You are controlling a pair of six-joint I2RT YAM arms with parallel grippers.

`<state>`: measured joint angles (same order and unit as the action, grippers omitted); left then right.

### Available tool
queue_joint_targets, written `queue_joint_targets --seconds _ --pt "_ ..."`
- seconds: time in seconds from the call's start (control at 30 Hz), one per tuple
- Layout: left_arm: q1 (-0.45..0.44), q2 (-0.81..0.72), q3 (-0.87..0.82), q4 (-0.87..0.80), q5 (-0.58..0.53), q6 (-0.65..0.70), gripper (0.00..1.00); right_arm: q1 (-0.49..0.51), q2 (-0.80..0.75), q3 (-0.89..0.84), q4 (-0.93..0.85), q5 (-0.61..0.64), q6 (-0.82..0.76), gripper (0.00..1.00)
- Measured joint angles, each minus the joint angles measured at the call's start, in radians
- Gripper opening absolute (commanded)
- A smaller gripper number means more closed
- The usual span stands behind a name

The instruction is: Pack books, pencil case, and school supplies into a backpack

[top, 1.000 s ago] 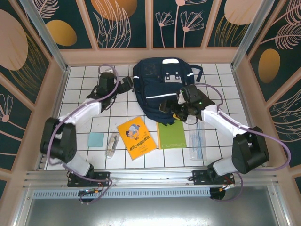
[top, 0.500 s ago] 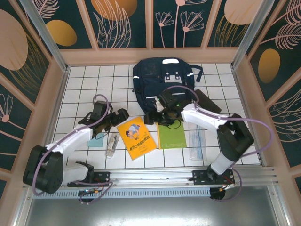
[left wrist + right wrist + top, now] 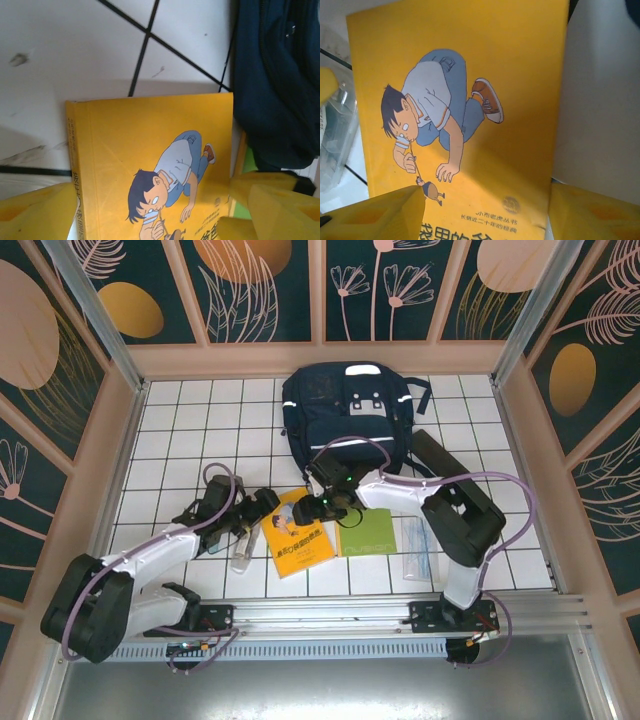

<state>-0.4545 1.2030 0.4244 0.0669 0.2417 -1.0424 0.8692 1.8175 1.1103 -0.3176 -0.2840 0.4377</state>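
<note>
While the orange-yellow book [image 3: 290,537] lies flat and unlifted, packing looks barely begun.
Just left of the book: tube packet [image 3: 239,548], flat, left gripper's fingers right at its upper end. At the book's upper-left corner, left gripper [image 3: 262,504], fingers [image 3: 35,212] spread wide, gripping nothing; cover lies between them, likely placed to brace that edge. At the upper-right corner, right gripper [image 3: 320,508], fingers [image 3: 375,215] less widely spread, empty, cover directly below; probably lined up to work under the thin edge, which a flat book demands. Just right of the book: green book [image 3: 370,535]. Farther right, apart: clear sleeve [image 3: 417,548]. Up and right of the book: pencil case [image 3: 437,455], beside the backpack [image 3: 345,410], which sits just beyond the book's top edge, handy for loading; whether its mouth is open, cannot tell.
</note>
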Motion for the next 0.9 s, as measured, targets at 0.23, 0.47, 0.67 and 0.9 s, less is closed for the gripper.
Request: queue_joint_targets --seconds 0.23,0.47,0.67,0.9 --pt "-0.008 0.040 -0.002 0.093 -0.026 -0.025 0.89 0.016 -0.001 -0.002 -0.003 0.025 0.005 0.65" --pt "-0.013 0.042 -0.004 0.106 -0.046 -0.036 0.90 0.018 -0.088 -0.013 0.002 -0.010 0.034 0.64" --pt "-0.018 0.042 -0.006 0.113 -0.055 -0.037 0.90 0.024 -0.115 -0.032 0.106 -0.087 0.078 0.59" --pt "-0.021 0.030 -0.013 0.117 -0.066 -0.044 0.91 0.018 -0.106 -0.079 0.172 -0.126 0.148 0.24"
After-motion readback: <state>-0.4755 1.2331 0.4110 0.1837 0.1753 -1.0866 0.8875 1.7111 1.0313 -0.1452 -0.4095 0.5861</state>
